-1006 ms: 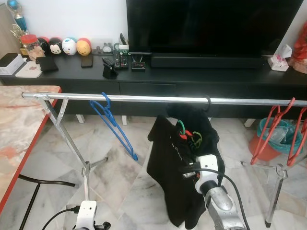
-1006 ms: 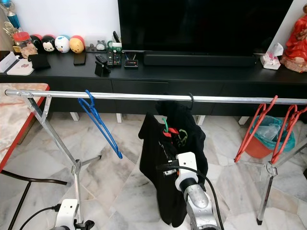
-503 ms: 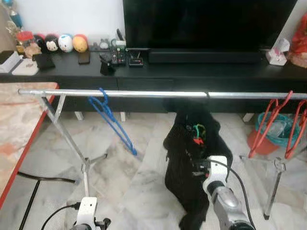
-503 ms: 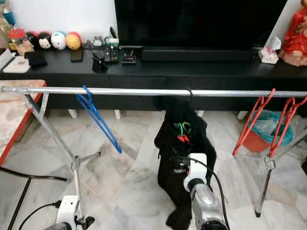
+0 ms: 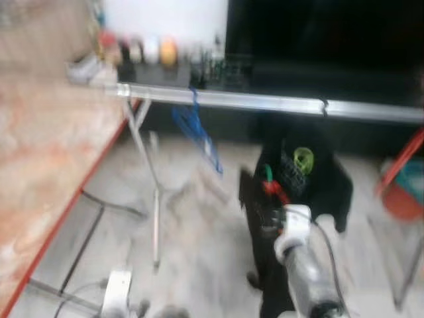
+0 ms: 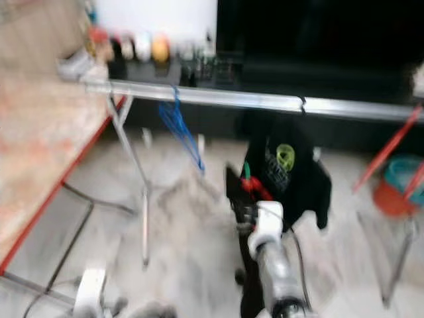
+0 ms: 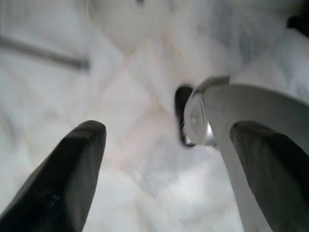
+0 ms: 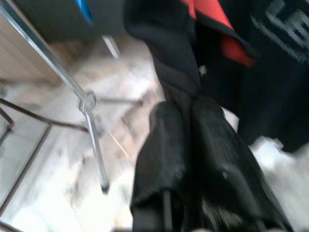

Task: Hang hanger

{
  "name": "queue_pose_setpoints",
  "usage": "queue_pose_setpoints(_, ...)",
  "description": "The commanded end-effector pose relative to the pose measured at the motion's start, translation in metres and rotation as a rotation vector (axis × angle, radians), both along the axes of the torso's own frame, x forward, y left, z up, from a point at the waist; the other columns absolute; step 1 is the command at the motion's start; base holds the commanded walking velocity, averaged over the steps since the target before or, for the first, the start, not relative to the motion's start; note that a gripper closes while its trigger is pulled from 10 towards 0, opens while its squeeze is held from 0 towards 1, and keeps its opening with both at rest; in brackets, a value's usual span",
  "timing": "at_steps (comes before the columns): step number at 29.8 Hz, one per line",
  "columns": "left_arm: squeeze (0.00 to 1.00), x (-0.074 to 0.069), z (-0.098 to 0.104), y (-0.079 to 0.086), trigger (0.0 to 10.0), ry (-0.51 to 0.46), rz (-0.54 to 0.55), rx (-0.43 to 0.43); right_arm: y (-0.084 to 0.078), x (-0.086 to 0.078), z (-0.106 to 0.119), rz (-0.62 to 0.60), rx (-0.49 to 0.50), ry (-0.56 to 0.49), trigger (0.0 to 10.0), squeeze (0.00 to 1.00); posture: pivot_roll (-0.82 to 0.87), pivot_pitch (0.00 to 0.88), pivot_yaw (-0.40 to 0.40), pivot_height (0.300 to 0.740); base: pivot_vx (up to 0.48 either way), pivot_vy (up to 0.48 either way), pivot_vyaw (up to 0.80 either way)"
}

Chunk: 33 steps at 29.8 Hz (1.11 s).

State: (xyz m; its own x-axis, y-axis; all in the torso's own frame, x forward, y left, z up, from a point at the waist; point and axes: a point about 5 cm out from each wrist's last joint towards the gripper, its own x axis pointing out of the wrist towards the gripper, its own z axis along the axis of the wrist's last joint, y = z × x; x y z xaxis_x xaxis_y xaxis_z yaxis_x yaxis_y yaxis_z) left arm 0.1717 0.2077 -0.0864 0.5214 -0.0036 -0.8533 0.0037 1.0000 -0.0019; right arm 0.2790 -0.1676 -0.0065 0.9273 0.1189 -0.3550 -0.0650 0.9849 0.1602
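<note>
- Marble-patterned floor in pale grey and white tile; both head views are motion-blurred.
- Dark TV console runs along the far wall, with small round toys at its left end, below a black screen.
- Red-edged tabletop with a pinkish marble surface occupies the robot's left.
- Silver rail of the clothes rack runs left to right, long axis level, carried on thin metal legs.
- Black garment hangs from the rail by a dark hook; it drops straight down toward the floor, long axis vertical, with a yellow-green print showing.
- Blue hanger hangs on the rail to the garment's left, slanting down to the right.
- Red hanger hangs at the rail's far right, above a blurred orange bin.
- Right gripper: fingers pressed together, clamped on a second black garment that is not on the rail.
- Left gripper: fingers spread apart, low over the floor beside a rack leg foot.
</note>
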Motion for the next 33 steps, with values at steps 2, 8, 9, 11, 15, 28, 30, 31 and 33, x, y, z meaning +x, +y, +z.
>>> queue_pose_setpoints(2,0.00,0.0148,0.0080,0.0040,10.0,-0.048,-0.020,0.021,0.0023,0.0059,0.0061,-0.003,0.008,-0.031,10.0,0.00,-0.03,0.000,0.003,0.740,-0.405,0.000,0.00)
queue_pose_setpoints(8,0.00,0.0156,0.0082,0.0030,10.0,-0.052,-0.016,0.013,0.0019,0.0077,0.0075,-0.007,0.011,-0.034,10.0,0.00,-0.03,0.000,0.001,0.740,-0.429,0.000,0.00)
queue_pose_setpoints(9,0.00,0.0156,0.0082,0.0029,10.0,-0.051,-0.016,0.012,0.0017,0.0079,0.0077,-0.009,0.012,-0.035,10.0,0.00,-0.03,0.000,0.002,0.740,-0.480,0.000,0.00)
queue_pose_setpoints(11,0.00,0.0156,0.0080,0.0024,10.0,-0.048,-0.020,0.011,0.0003,0.0086,0.0083,-0.022,0.017,-0.036,10.0,0.00,-0.03,0.000,0.002,0.740,-0.480,0.000,0.00)
queue_pose_setpoints(15,0.00,0.0157,0.0080,0.0019,10.0,-0.047,-0.023,0.010,-0.0002,0.0088,0.0072,-0.030,0.025,-0.019,10.0,0.00,-0.03,0.000,0.001,0.740,-0.480,0.000,-0.30)
queue_pose_setpoints(28,0.00,0.0150,0.0077,0.0018,10.0,-0.044,-0.031,0.012,0.0021,0.0086,0.0077,-0.018,0.017,-0.032,10.0,0.00,-0.03,0.000,0.003,0.740,-0.480,0.000,-0.17)
queue_pose_setpoints(30,0.00,0.0146,0.0075,0.0017,10.0,-0.044,-0.033,0.011,0.0016,0.0091,0.0083,-0.017,0.016,-0.034,10.0,0.00,-0.03,0.000,0.002,0.740,-0.480,0.000,0.00)
queue_pose_setpoints(31,0.00,0.0146,0.0075,0.0017,10.0,-0.044,-0.034,0.011,0.0015,0.0095,0.0086,-0.015,0.015,-0.034,10.0,0.00,-0.03,0.000,0.002,0.740,-0.480,0.000,0.00)
queue_pose_setpoints(33,0.00,0.0142,0.0073,0.0018,10.0,-0.042,-0.036,0.012,0.0018,0.0098,0.0088,-0.014,0.015,-0.035,10.0,0.00,-0.03,0.000,0.003,0.740,-0.480,0.000,0.00)
